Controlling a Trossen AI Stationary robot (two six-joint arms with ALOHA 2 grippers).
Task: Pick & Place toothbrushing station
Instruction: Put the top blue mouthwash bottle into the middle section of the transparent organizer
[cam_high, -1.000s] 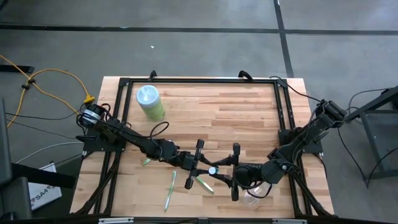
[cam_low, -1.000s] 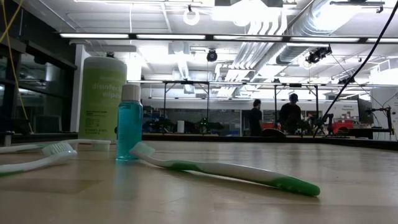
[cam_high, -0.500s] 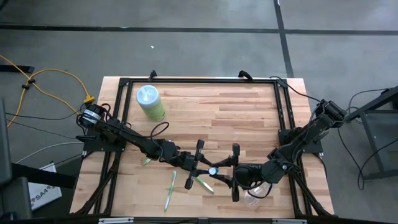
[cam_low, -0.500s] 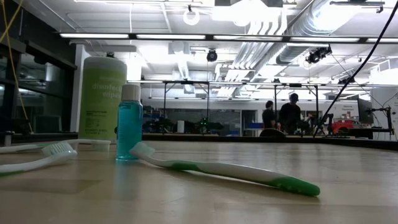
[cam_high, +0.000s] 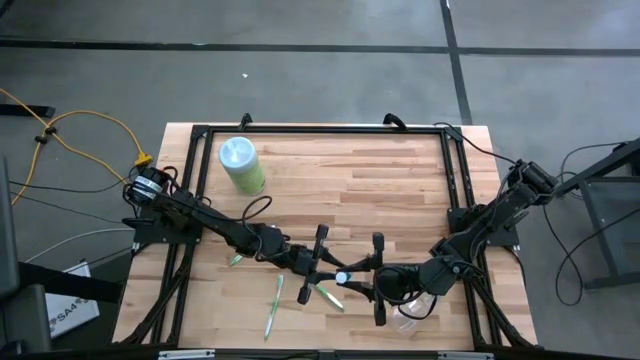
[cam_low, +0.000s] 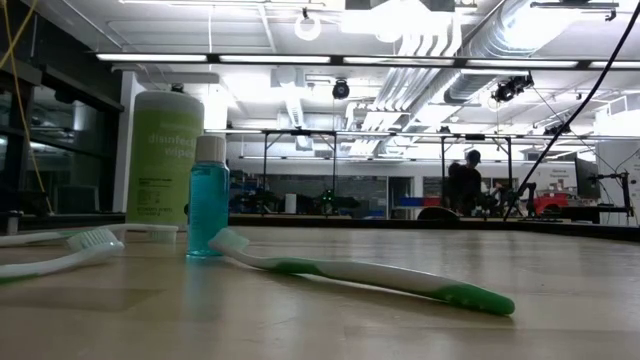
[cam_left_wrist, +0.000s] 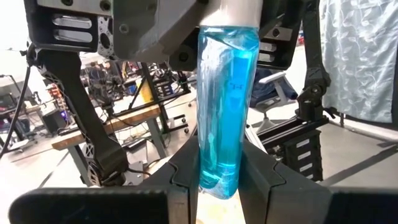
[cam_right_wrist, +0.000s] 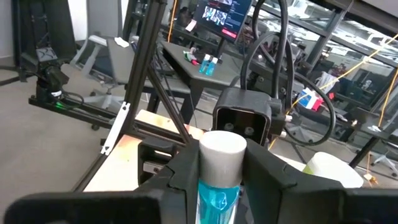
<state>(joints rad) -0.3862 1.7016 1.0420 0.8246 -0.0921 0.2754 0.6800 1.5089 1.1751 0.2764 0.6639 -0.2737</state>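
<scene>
Clearly the small blue tube with a white cap (cam_left_wrist: 227, 106) is caught between both arms above the middle of the wooden worktop (cam_high: 380, 170): the left gripper (cam_left_wrist: 219, 177) is clamped on its lower end, and the right gripper (cam_right_wrist: 222, 163) is closed about the cap end. The risk, as I judge it, is a poor handover. If one side lets go before the other grips firmly, the smooth tube could slip and drop onto the green-and-white toothbrushes (cam_high: 273, 305) lying below; if both pull together, it could twist or squeeze.
</scene>
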